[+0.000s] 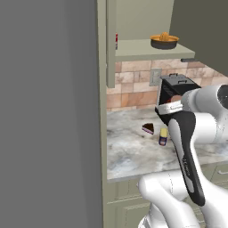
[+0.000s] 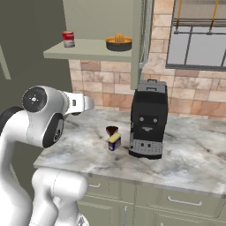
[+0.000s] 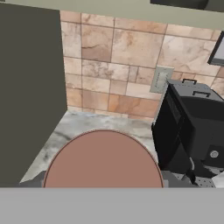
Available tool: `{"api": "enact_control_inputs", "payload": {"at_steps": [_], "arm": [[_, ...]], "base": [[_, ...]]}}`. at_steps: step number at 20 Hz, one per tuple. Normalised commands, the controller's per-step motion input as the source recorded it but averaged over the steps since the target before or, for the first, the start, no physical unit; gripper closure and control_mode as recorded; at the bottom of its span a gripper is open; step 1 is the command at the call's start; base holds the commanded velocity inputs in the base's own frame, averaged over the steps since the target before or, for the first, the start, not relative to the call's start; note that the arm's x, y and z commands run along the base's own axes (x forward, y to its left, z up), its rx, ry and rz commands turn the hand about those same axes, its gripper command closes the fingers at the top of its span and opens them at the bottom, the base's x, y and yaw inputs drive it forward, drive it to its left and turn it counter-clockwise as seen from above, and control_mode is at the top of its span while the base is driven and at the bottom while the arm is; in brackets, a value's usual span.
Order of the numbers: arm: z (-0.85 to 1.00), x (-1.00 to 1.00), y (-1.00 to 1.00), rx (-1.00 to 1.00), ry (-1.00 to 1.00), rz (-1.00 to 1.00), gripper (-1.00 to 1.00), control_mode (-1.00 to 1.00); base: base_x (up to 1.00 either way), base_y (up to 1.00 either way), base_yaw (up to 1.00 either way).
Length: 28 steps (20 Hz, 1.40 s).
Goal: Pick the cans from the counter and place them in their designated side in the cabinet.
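Observation:
My gripper [image 1: 171, 106] hangs above the counter [image 1: 129, 151], in front of the coffee machine, shut on a can. Its round pinkish-brown end [image 3: 103, 159] sits close in the hand view and hides the fingertips; a sliver of the held can [image 1: 175, 99] peeks out by the hand. A dark blue can with a yellow top [image 1: 163, 136] [image 2: 114, 142] stands on the marble beside a dark cake slice [image 1: 148, 128] [image 2: 112, 130]. A red can [image 2: 68, 39] [image 1: 116, 41] stands at the left end of the open cabinet's shelf [image 2: 88, 50].
A dark citrus juicer with an orange top [image 2: 118, 43] [image 1: 164, 41] sits on the shelf's right part. A black coffee machine [image 2: 148, 119] [image 3: 192, 131] stands right of the blue can. The cabinet door edge [image 1: 111, 44] hangs left of the shelf; a tall grey panel [image 1: 49, 111] bounds the left.

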Motion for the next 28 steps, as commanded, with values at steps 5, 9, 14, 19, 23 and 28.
{"api": "enact_control_inputs", "payload": {"at_steps": [5,9,14,19,23,28], "arm": [[0.35,-0.14,0.0,0.0,-0.07,0.0,1.0,-1.0],[0.31,-0.05,0.0,0.0,-0.08,0.0,1.0,-1.0],[0.31,-0.02,0.0,0.0,-0.06,0.0,1.0,-1.0],[0.3,0.0,0.0,0.0,-0.06,0.0,1.0,-1.0],[0.33,0.0,0.0,0.0,-0.07,0.0,1.0,-1.0],[0.29,0.0,0.0,0.0,-0.05,0.0,1.0,-1.0]], "base": [[0.0,0.0,0.0],[0.0,0.0,0.0],[0.0,0.0,0.0],[0.0,0.0,0.0],[0.0,0.0,0.0],[0.0,0.0,0.0]]}}
